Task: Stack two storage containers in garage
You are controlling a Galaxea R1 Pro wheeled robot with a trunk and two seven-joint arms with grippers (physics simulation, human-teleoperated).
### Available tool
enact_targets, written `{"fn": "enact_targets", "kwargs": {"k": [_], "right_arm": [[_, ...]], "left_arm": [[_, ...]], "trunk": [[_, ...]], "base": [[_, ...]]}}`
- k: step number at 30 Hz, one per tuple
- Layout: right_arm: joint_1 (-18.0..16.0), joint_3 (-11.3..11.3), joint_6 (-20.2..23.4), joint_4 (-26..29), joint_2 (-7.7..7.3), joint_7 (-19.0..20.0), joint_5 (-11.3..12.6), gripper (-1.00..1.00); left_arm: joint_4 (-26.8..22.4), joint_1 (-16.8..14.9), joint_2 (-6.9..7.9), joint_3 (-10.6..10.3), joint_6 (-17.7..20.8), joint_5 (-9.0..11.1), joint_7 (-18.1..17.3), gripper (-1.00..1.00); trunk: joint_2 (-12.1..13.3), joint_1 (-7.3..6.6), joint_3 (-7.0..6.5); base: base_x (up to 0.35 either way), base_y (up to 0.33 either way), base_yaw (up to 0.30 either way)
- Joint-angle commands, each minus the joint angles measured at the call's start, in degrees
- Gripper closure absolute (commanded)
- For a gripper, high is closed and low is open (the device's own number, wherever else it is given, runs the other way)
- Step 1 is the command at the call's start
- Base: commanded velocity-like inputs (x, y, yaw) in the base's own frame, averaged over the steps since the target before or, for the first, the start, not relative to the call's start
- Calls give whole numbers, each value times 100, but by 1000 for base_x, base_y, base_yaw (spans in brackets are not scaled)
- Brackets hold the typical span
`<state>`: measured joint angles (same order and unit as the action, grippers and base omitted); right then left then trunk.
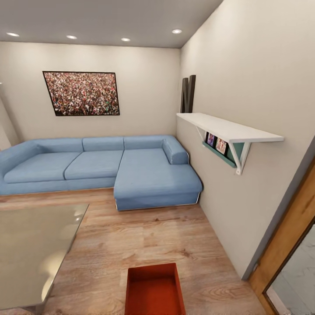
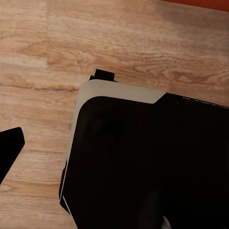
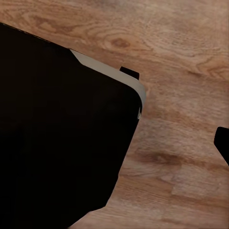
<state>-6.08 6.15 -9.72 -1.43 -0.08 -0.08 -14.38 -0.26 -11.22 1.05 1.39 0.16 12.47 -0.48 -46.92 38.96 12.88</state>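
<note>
One red-orange storage container (image 1: pixel 154 291) sits on the light wood-plank floor (image 1: pixel 131 240) of the living room, low and centred in the head view, its open top facing up and nothing inside. A sliver of its orange wall (image 2: pixel 200 4) also shows in the left wrist view. My left gripper (image 2: pixel 114 152) hangs over the plank floor beside my black base, with one dark fingertip (image 2: pixel 9 148) far out at the picture's side. My right gripper (image 3: pixel 114 143) likewise has one fingertip (image 3: pixel 223 143) at the far side. Both jaws stand wide apart and hold nothing.
A blue corner sofa (image 1: pixel 109 168) runs along the far wall under a framed crowd picture (image 1: pixel 82 93). A glass-topped table (image 1: pixel 30 249) stands at the left. A white wall shelf (image 1: pixel 227 129) juts from the right wall. An orange-wood door frame (image 1: pixel 291 245) is at the lower right.
</note>
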Motion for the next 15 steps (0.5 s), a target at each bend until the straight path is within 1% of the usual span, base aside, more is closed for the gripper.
{"fn": "enact_targets", "kwargs": {"k": [1, 15], "right_arm": [[-8, 44, -30, -15, -2, -1, 6, -100], [-8, 44, -30, -15, -8, -1, 6, -100]], "left_arm": [[0, -3, 0, 11, 2, 34, -5, -100], [0, -3, 0, 11, 2, 28, -5, -100]], "trunk": [[-6, 1, 17], [-6, 1, 146]], "base": [[0, 0, 0], [0, 0, 0]]}}
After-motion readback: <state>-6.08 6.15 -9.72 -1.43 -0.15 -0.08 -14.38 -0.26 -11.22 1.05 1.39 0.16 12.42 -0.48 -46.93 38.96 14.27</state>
